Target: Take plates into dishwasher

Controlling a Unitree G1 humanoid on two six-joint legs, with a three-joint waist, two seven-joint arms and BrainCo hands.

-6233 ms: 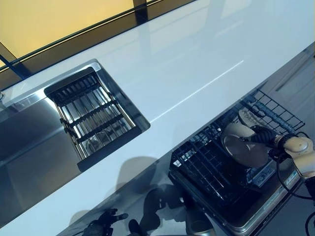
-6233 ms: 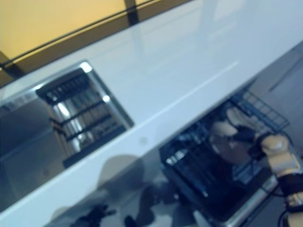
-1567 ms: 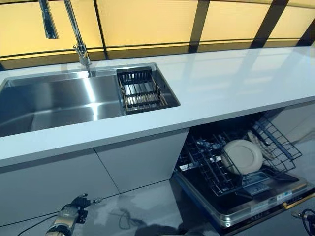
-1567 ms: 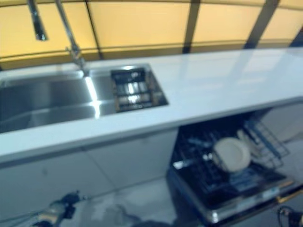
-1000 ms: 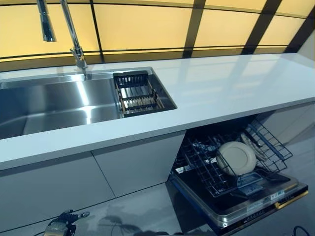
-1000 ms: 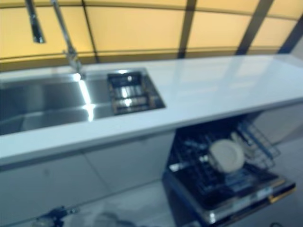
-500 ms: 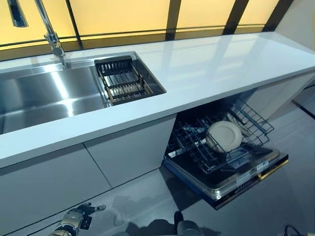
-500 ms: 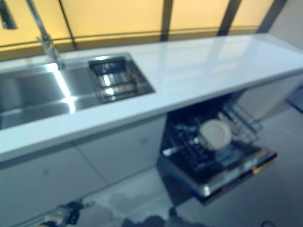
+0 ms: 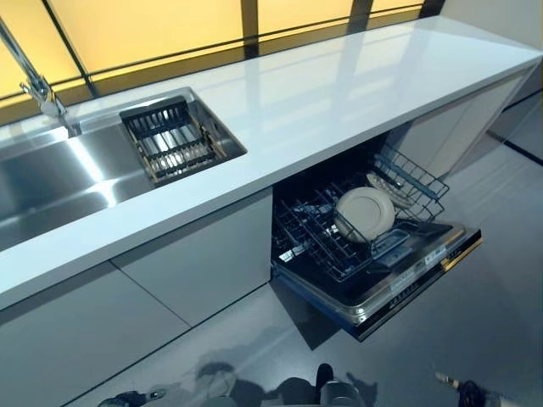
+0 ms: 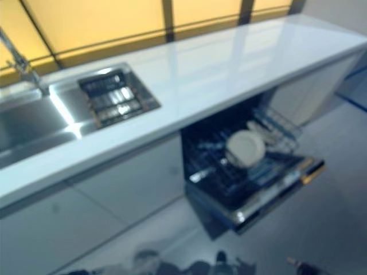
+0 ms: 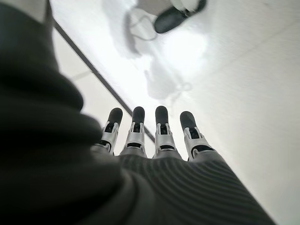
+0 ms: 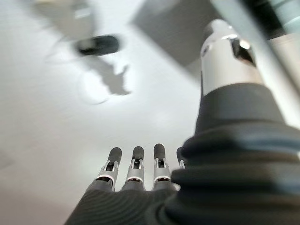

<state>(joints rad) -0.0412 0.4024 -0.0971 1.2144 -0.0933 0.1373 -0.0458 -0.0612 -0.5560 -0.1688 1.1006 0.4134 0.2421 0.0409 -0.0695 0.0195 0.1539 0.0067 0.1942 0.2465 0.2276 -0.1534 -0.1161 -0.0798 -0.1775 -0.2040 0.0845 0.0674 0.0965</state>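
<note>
Standing on edge in the lower rack (image 9: 339, 242) of the open dishwasher (image 9: 399, 284) at four o'clock, the plates look loaded, both the left hand (image 11: 154, 140) and right hand (image 12: 133, 176) hanging straight-fingered and empty, so fetching another plate or shutting the door seems next.

Kitchen: sink (image 9: 59, 182), white countertop (image 9: 339, 76), open dishwasher (image 9: 373, 254).

We see two round cream plates (image 9: 364, 212) standing on edge in the pulled-out lower rack (image 9: 322, 242) of the open dishwasher (image 9: 399, 284).
</note>
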